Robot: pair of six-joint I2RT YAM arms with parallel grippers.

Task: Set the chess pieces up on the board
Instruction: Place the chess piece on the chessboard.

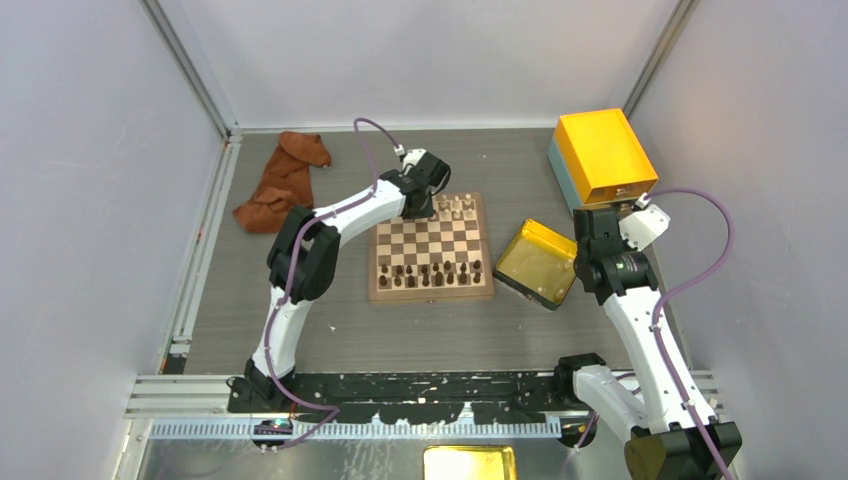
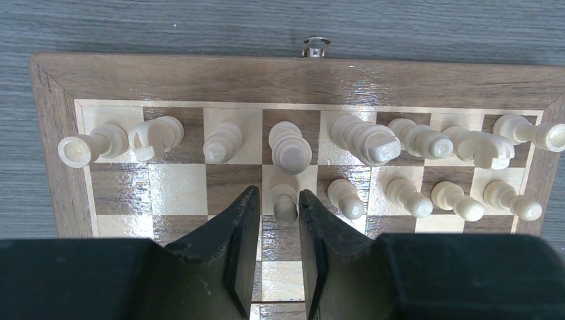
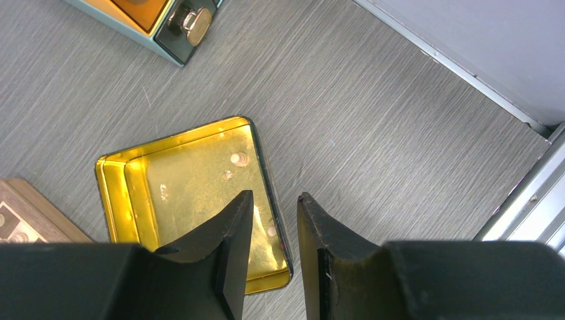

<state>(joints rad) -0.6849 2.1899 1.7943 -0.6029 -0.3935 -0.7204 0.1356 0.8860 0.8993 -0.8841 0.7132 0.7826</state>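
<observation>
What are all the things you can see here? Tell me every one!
board: one, tan and brown squares, middle of the table
cream chess pieces: thirteen showing, board's far two rows
dark chess pieces: many, dark brown, board's near rows
tray: one, golden, right of board; small cream pieces inside
box: one, orange-yellow, far right
cloth: one, brown, far left
gold plate: one, near edge
table: one, grey
left gripper: black, jaws either side of a cream pawn
right gripper: black, open, empty, over tray's edge
</observation>
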